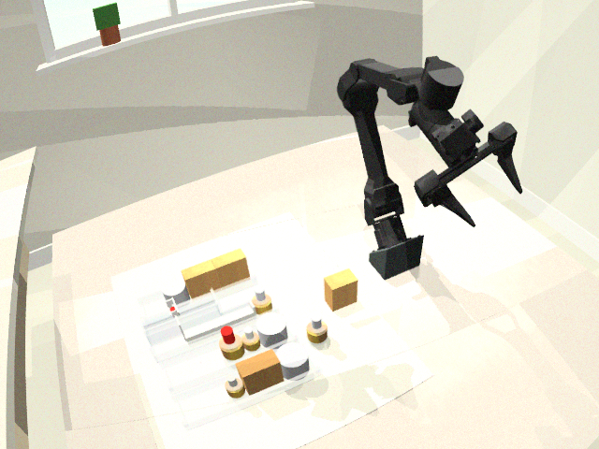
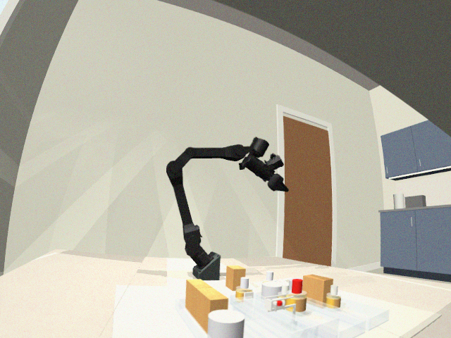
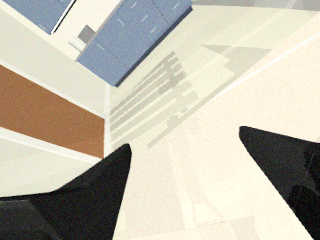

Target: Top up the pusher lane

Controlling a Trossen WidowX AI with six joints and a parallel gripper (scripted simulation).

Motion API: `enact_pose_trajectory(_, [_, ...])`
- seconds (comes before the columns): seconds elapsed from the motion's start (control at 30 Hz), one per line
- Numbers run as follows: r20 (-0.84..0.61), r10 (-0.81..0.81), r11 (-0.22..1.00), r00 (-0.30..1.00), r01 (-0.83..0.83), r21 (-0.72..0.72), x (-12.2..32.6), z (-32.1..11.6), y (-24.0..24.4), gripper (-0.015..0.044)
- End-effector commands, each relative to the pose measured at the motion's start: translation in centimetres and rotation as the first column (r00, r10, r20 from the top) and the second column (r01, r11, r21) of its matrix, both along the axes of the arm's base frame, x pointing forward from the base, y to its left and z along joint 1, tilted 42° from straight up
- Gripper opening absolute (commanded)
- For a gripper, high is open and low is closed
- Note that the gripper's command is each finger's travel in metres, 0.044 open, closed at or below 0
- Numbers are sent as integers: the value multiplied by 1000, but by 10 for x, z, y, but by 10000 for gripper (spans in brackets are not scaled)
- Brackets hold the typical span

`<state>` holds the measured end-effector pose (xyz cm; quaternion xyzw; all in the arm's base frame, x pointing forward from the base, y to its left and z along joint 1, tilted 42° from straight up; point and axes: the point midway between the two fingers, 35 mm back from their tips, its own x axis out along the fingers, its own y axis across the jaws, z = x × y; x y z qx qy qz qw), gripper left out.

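A home kitchen: blue cabinets [image 2: 415, 148], grey counter [image 2: 413, 209], brown door [image 2: 307, 189], potted plant [image 1: 107, 22] on windowsill.

Cream walls, brown door [image 2: 307, 189], blue cabinets [image 2: 415, 148], window [image 1: 110, 19].
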<state>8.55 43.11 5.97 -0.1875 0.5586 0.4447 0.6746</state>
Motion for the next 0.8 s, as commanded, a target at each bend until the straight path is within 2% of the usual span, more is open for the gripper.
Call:
enact_pose_trajectory(0.0, [33, -216, 959, 976, 219, -180, 55, -30, -44, 440])
enact_pose_trajectory(0.1, [71, -341, 893, 937, 347, -286, 86, -45, -77, 440])
enact_pose_trajectory(0.23, [168, -491, 745, 855, 512, -428, 122, -61, -130, 440])
enact_pose_trajectory(0.4, [322, -609, 488, 725, 662, -568, 156, -71, -203, 440])
enact_pose_trajectory(0.6, [510, -630, 153, 587, 737, -659, 189, -69, -293, 440])
enact_pose_trajectory(0.67, [533, -624, 107, 572, 738, -666, 193, -67, -305, 440])
enact_pose_trajectory(0.77, [534, -623, 105, 571, 738, -666, 193, -67, -306, 440])
